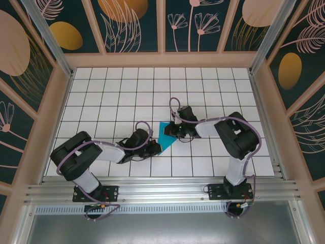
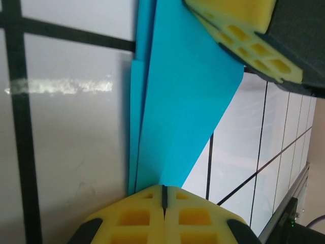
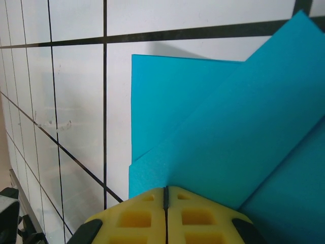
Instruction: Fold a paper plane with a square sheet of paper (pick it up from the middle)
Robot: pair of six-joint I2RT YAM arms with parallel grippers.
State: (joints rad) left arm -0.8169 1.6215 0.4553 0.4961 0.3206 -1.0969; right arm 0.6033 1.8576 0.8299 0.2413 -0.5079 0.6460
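Overhead, the arms (image 1: 109, 152) hide part of the folded teal sheet of paper (image 1: 165, 137) near the middle of the desk (image 1: 127, 91), its outline unclear, while left tool (image 2: 164, 195) and right tool (image 3: 166, 195) each pinch shut on it.

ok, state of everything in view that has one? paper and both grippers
sheet of paper: folded into overlapping layers, pinched at two ends.
left gripper: shut on the sheet's narrow end.
right gripper: shut on the sheet's layered edge.
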